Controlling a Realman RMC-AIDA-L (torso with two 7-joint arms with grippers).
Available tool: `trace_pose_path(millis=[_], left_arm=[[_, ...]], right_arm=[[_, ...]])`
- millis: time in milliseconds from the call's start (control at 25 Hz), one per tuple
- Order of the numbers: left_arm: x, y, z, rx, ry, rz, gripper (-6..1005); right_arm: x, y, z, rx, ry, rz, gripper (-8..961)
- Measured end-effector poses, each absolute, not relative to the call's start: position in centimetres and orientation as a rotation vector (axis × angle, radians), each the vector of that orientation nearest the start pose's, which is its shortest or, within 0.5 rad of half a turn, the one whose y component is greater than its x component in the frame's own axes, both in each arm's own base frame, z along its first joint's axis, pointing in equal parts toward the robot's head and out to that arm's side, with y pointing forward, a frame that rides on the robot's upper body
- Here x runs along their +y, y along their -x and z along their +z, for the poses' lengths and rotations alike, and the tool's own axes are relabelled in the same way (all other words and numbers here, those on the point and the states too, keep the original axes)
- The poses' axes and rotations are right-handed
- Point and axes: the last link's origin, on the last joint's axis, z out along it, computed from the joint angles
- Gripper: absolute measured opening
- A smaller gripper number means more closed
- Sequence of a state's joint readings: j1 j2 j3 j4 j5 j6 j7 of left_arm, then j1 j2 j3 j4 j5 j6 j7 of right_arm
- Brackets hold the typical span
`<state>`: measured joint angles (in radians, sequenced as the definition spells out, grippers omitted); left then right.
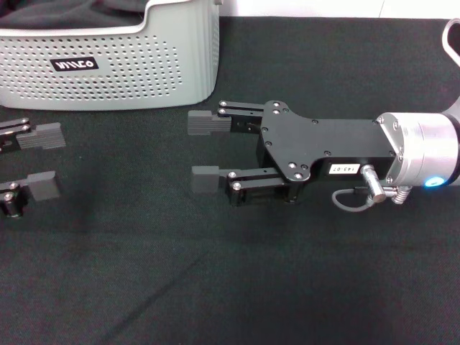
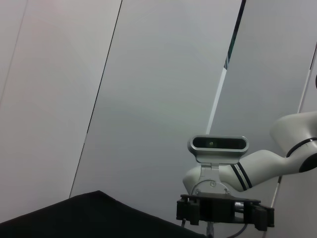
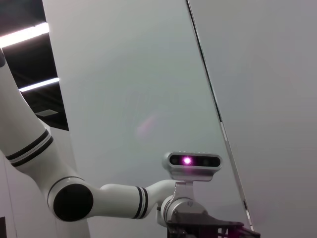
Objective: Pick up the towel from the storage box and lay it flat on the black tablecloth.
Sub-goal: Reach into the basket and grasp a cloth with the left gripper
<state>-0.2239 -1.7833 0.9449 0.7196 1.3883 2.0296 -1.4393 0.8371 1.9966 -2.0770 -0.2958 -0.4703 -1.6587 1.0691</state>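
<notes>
Black tablecloth (image 1: 215, 287) covers the whole surface, as we see from the head view. At far left we see the left claw (image 1: 37, 159) high over the cloth, just in front of the storage box, fingers (image 1: 42, 135) spread wide, nothing held. Light grey storage box (image 1: 122, 65) sits at the back left with dark fabric inside; we cannot tell if that is the towel. Toward the right, the right claw (image 1: 207, 152) hovers over the cloth near the box's front corner, fingers (image 1: 208, 123) wide apart, nothing between them. Both wrist views show pale wall panels and the opposite arm.
</notes>
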Motion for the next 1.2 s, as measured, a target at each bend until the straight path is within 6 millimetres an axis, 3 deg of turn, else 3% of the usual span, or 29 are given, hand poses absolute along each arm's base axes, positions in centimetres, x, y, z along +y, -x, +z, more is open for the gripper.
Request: trace_pose_path(millis=[400,480,600,840,1040,1200], left_arm=[[24.7,27.9,13.5,-0.442,2.675,-1.216,711],[26.1,26.3,14.5,-0.383,2.595,-1.219,711],[28.1,23.8,15.4,-0.303,2.521,-1.080,711],[31.5,19.3,16.7,-0.138,2.316,-0.643,710],[35.2,17.6,15.5,-0.074,2.235,-0.433,710],[38.0,17.4,13.4,-0.007,2.162,-0.176,709]], right_arm=[[31.7,-12.2,-5.9,0.191,2.949,1.491,736],[31.8,-12.6,-5.9,0.207,2.932,1.479,736],[32.3,-14.3,-5.2,0.279,2.856,1.450,736],[31.6,-17.4,-4.3,0.392,2.732,1.451,736],[30.5,-19.8,-4.0,0.463,2.633,1.450,736],[30.1,-20.5,-4.0,0.495,2.614,1.442,736]])
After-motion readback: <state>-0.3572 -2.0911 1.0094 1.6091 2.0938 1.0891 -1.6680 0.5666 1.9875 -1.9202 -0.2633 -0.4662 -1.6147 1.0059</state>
